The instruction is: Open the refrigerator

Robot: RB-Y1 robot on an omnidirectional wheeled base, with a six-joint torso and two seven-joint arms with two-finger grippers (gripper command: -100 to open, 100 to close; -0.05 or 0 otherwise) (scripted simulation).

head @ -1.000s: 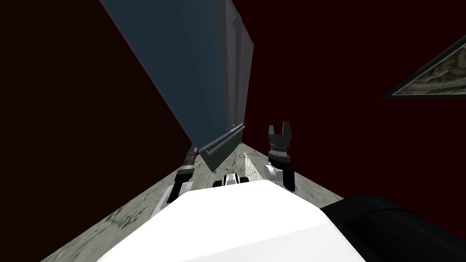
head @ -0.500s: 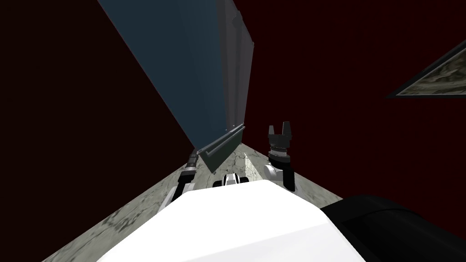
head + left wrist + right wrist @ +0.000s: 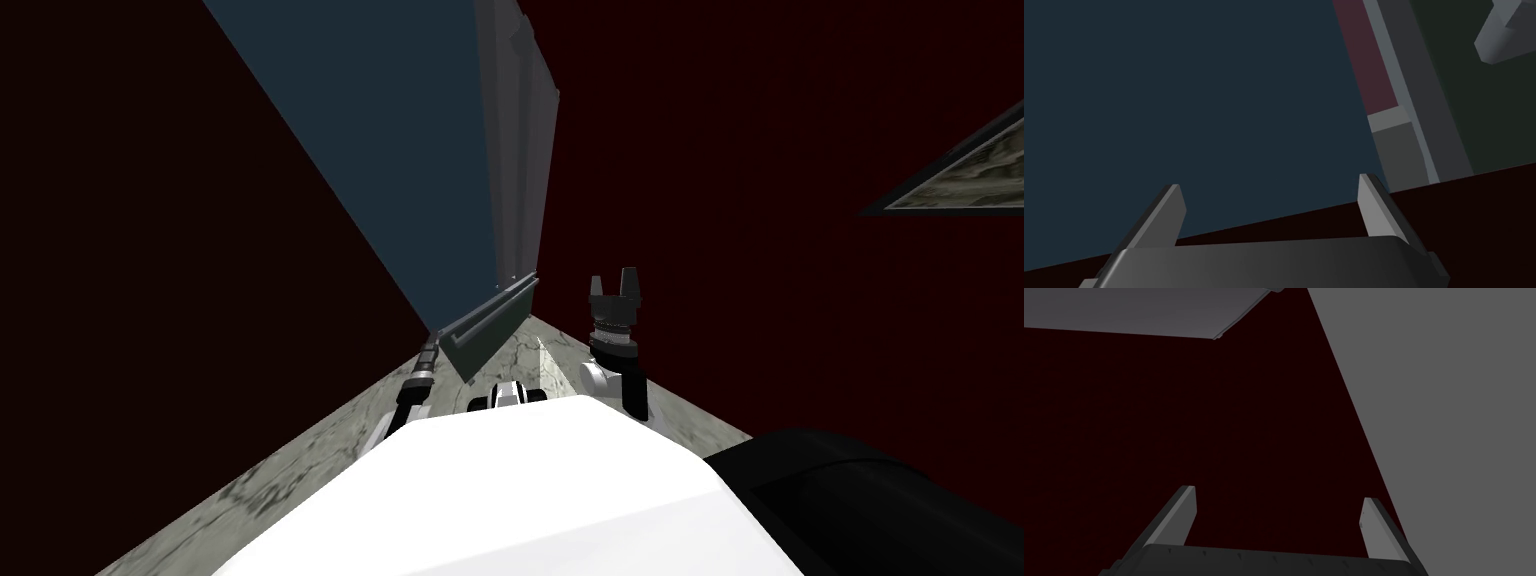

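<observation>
My left gripper [image 3: 1270, 182] stood open, empty, facing the dark-blue refrigerator door [image 3: 1174, 90], upper left. Risk: pushing there, it could skid off the flat face. Also open: my right gripper [image 3: 614, 285].

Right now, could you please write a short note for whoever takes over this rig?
Left gripper: fingers open, holding nothing, close to the dark blue refrigerator door.
Right gripper: fingers open, empty, raised right of the door's grey edge.
Done: left arm is at the door; how far it is open, I cannot tell.
Left: get a hold and swing the door wide.
</observation>
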